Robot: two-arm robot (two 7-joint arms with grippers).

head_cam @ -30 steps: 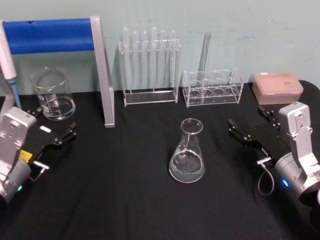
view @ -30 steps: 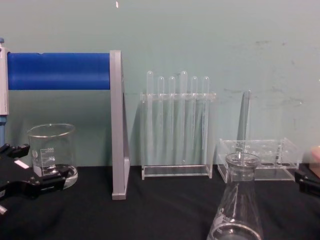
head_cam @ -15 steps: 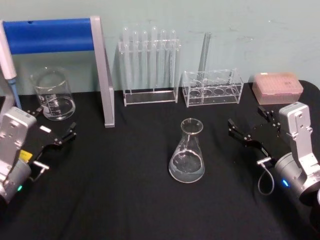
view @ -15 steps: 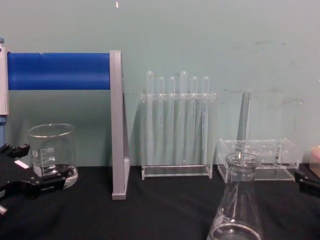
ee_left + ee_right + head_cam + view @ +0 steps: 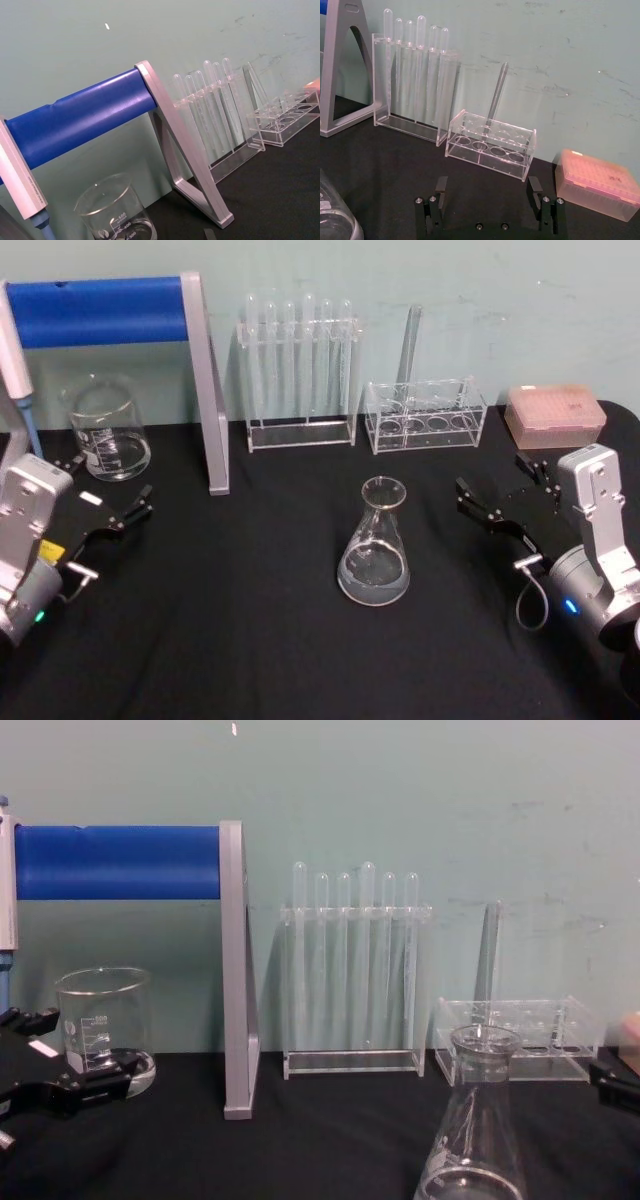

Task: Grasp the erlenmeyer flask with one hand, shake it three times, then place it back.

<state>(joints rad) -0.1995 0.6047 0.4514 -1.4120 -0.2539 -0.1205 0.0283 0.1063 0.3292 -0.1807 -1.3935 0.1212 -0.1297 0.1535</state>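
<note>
The erlenmeyer flask (image 5: pixel 375 555) stands upright at the middle of the black table with a little clear liquid in its base; it also shows in the chest view (image 5: pixel 475 1130) and at the corner of the right wrist view (image 5: pixel 332 222). My right gripper (image 5: pixel 490 472), black with a silver cable connector, rests open to the flask's right, apart from it, with nothing between its fingers (image 5: pixel 441 186). My left gripper (image 5: pixel 108 480) sits open at the far left, near the beaker.
A glass beaker (image 5: pixel 105 430) stands back left beside a grey stand with a blue bar (image 5: pixel 100 310). A tall test tube rack (image 5: pixel 300 370), a low clear rack (image 5: pixel 425 415) and a pink tip box (image 5: pixel 555 415) line the back.
</note>
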